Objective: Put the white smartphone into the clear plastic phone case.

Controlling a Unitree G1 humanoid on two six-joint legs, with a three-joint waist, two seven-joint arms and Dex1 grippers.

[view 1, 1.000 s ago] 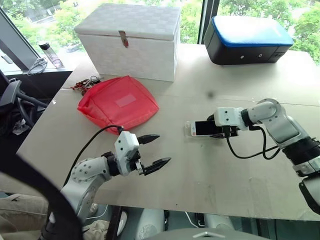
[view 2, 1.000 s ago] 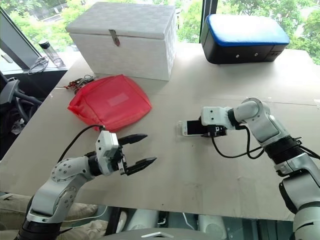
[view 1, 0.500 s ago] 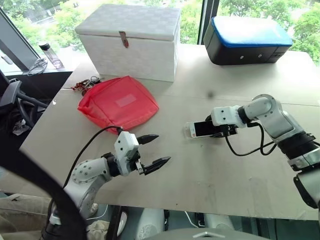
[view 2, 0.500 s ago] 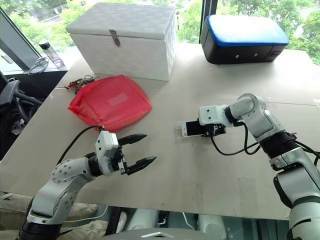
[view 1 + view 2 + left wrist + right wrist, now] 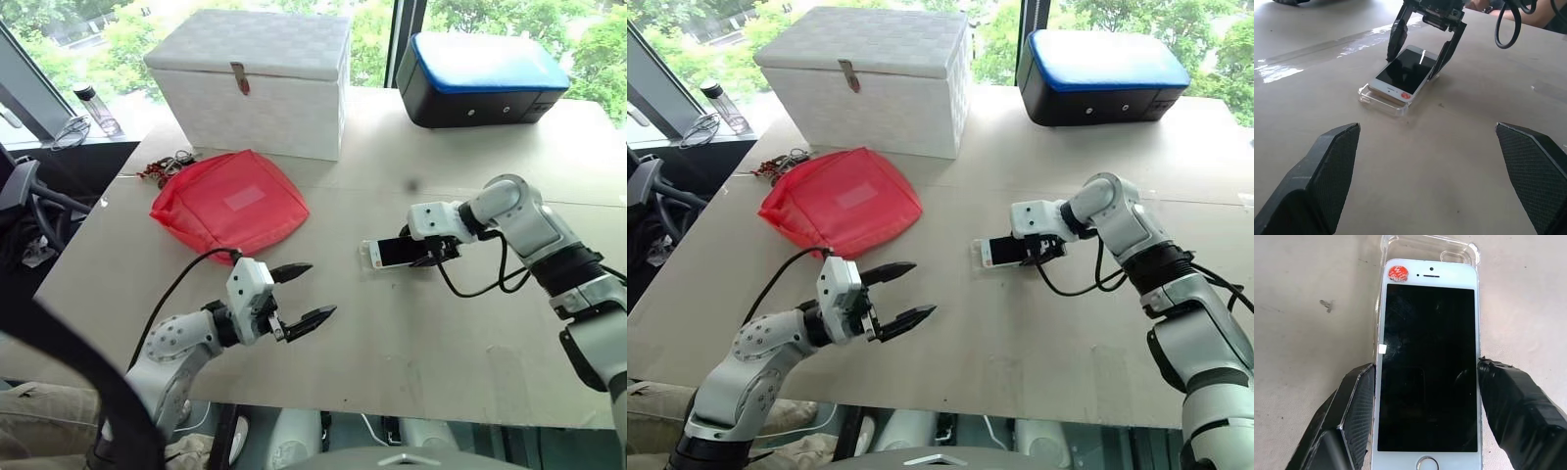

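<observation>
The white smartphone [image 5: 1427, 333] lies screen up, slightly tilted, over the clear plastic phone case [image 5: 1459, 252] on the table right of centre. The case's rim sticks out past the phone's top end [image 5: 1371, 95]. My right gripper [image 5: 423, 253] is shut on the smartphone, one black finger [image 5: 1359, 396] pressed against each long side near its lower end. My left gripper [image 5: 318, 290] hovers open and holds nothing near the table's front edge, pointing toward the phone from a short distance away.
A red pouch [image 5: 230, 201] lies at the left of the table, with a white woven box [image 5: 253, 78] behind it. A black and blue case [image 5: 480, 78] stands at the back right. Keys [image 5: 162, 166] lie by the pouch.
My right arm's elbow has swung toward the back of the table while its gripper stays on the phone over the case. The left arm has kept still.
</observation>
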